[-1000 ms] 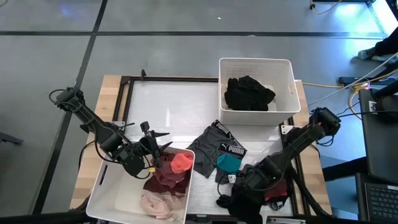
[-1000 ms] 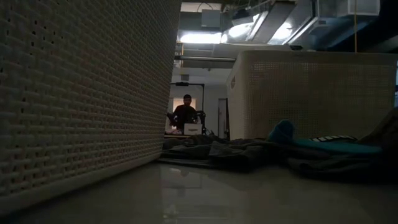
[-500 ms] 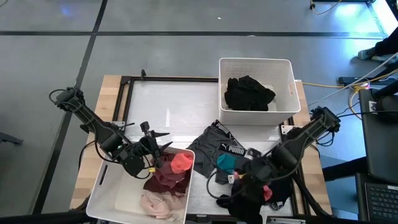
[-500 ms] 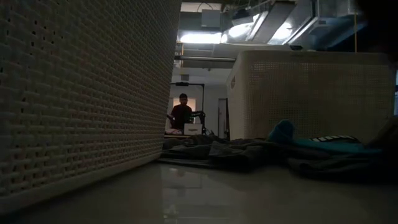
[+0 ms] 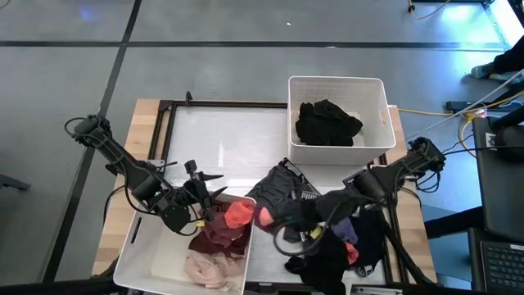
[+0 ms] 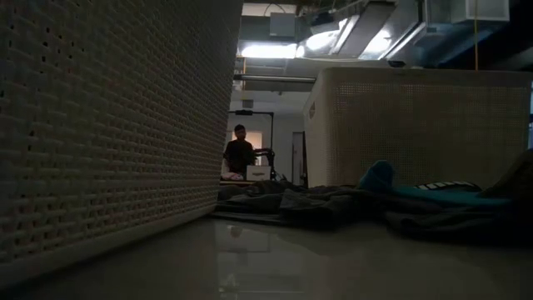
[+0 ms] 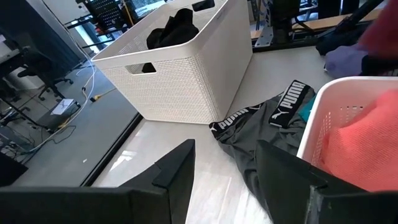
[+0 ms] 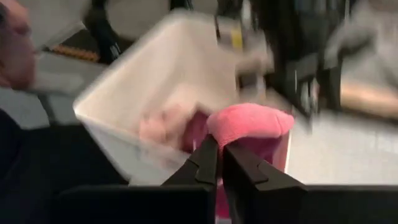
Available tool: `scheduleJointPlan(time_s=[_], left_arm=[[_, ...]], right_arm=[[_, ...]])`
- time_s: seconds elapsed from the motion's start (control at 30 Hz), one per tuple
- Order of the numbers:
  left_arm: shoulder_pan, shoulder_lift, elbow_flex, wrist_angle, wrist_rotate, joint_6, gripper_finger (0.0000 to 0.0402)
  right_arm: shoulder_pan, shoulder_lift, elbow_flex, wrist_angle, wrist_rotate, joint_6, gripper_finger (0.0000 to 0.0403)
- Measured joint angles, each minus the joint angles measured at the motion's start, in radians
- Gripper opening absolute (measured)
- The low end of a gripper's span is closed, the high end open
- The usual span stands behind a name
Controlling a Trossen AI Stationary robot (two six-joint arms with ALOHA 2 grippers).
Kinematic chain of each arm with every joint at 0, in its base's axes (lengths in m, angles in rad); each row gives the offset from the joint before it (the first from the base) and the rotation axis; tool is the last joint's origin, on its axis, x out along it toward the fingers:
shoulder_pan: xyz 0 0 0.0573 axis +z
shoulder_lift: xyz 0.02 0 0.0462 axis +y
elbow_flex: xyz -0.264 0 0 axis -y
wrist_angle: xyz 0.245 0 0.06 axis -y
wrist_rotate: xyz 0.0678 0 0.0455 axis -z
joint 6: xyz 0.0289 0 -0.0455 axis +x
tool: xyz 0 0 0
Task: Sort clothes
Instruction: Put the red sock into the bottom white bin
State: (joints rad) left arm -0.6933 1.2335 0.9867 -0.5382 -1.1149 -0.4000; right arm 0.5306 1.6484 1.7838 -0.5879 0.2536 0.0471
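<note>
My right gripper (image 5: 270, 215) reaches from the right across the table's middle and is shut on a small pink garment (image 5: 263, 215) beside the near-left white bin (image 5: 147, 254). That bin holds a salmon-red garment (image 5: 239, 213), a maroon one (image 5: 217, 238) and a pale pink one (image 5: 209, 266). My left gripper (image 5: 205, 195) is open and empty over that bin's far edge. Grey-black Puma briefs (image 5: 285, 182) lie flat on the table. Dark, purple and red clothes (image 5: 332, 258) lie piled at the near right. The far bin (image 5: 336, 82) holds black clothes (image 5: 327, 123). My right gripper pinches a bit of the pink garment (image 8: 219, 202) between its two fingers, which stand almost together. The fingers (image 8: 245, 168) reach slanting from the table's right side. The garment appears lifted clear of the table; the arm hides which part of it is held.
The right arm (image 5: 385, 180) lies across the briefs and the near-right pile. The table's frame (image 5: 168, 111) runs along the far and left sides. In the low view the bin wall (image 6: 108, 125) fills the left, and a person (image 6: 238, 154) stands far off in the room.
My right gripper has risen out of the near-right pile and gone toward the table's left, toward the near-left bin, carrying the pink garment clear of the pile. The arm now covers the teal garment that showed before.
</note>
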Motion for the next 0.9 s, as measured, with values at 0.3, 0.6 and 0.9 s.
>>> scheduleJointPlan(time_s=[0.3, 0.6, 0.9], left_arm=[[0.000, 0.000, 0.000, 0.001, 0.000, 0.001, 0.0156], [0.000, 0.000, 0.000, 0.000, 0.000, 0.003, 0.0156], [0.000, 0.000, 0.000, 0.001, 0.000, 0.003, 0.0156]], right_arm=[[-0.053, 0.069, 0.001, 0.340, -0.128, -0.261, 0.0018], [-0.067, 0.212, 0.000, 0.381, -0.168, -0.238, 0.0019], [-0.073, 0.253, -0.001, 0.333, -0.150, -0.175, 0.0100]])
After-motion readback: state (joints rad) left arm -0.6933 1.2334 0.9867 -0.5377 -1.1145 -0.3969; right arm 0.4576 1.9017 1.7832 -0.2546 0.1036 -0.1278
